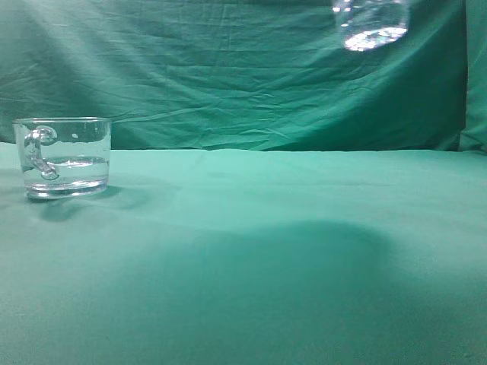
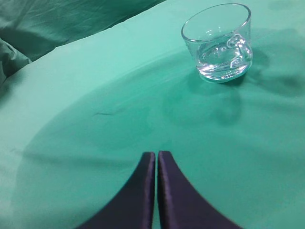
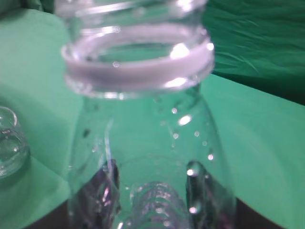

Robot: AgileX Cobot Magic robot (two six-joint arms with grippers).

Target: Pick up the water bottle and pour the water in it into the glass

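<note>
On the creased green cloth (image 1: 266, 251), left fingers (image 2: 147, 191) pressed together (right ones clamp the ribbed plastic water bottle (image 3: 143, 143)).

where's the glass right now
The glass stands on the green cloth at the far left of the exterior view, far from the raised bottle at the top right.

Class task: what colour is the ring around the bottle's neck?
Pale lilac, almost white. The ring on the bottle shows best in the right wrist view.
</note>
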